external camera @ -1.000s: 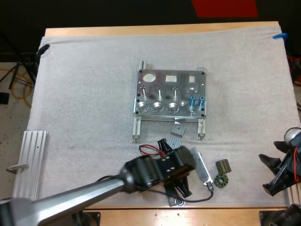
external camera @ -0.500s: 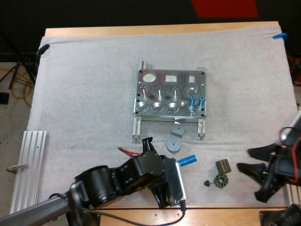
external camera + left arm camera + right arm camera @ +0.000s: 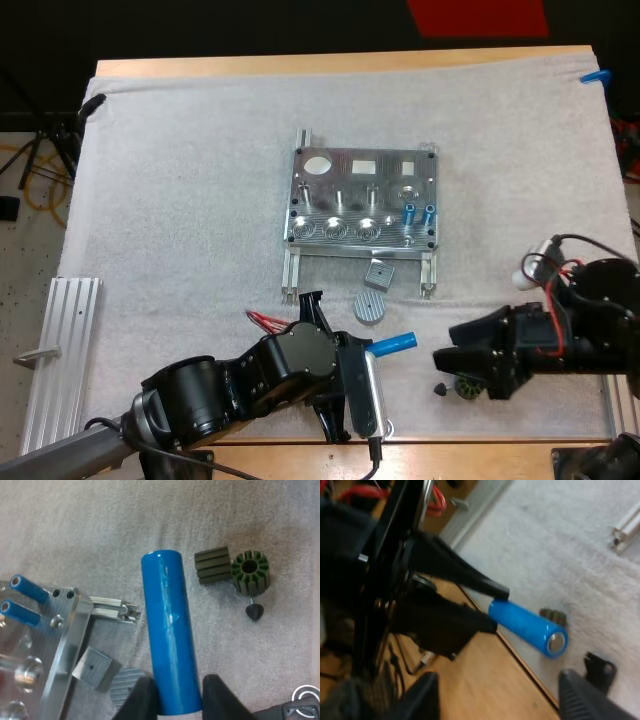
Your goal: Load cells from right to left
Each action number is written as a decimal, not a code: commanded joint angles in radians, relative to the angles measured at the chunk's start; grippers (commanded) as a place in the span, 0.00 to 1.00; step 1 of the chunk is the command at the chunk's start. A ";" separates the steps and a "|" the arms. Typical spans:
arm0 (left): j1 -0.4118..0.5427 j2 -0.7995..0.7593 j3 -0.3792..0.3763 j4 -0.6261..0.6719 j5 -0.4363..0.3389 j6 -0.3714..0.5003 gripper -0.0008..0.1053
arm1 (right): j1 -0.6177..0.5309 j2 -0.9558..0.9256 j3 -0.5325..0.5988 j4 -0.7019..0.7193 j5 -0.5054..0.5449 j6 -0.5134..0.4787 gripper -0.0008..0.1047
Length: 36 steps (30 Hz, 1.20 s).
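My left gripper [image 3: 372, 350] is shut on one end of a blue cylinder [image 3: 396, 342], held well above the mat in front of the metal fixture [image 3: 362, 200]. From the left wrist, its fingers [image 3: 142, 700] pinch the cylinder [image 3: 170, 635] from both sides. Two blue cylinders [image 3: 408, 213] stand at the fixture's right end. My right gripper [image 3: 447, 365] is open, close to the cylinder's free end and over the dark parts [image 3: 470, 385]. From the right wrist, the cylinder [image 3: 525, 625] lies ahead of my spread right gripper [image 3: 502, 700].
A small grey block [image 3: 378, 273] and a ribbed grey disc [image 3: 369, 307] lie in front of the fixture. A ribbed dark block [image 3: 212, 565], a toothed ring [image 3: 250, 571] and a black cone [image 3: 255, 611] sit together. An aluminium rail [image 3: 60, 340] lies at the table's left.
My left arm moved slightly left and lifted the blue cylinder. My right arm swung left from the table's right edge to the dark parts by the cylinder.
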 commanded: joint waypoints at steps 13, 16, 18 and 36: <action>-0.001 -0.005 -0.003 -0.018 0.017 0.059 0.01 | 0.000 0.023 0.147 -0.214 -0.068 0.152 0.56; -0.001 -0.005 -0.003 -0.037 0.037 0.069 0.01 | 0.000 0.047 0.147 -0.227 -0.073 0.152 0.56; -0.001 -0.005 -0.003 -0.044 0.047 0.070 0.01 | 0.000 0.064 0.147 -0.248 -0.092 0.155 0.56; -0.001 -0.005 -0.003 -0.048 0.052 0.070 0.01 | 0.000 0.102 0.148 -0.276 -0.173 0.215 0.50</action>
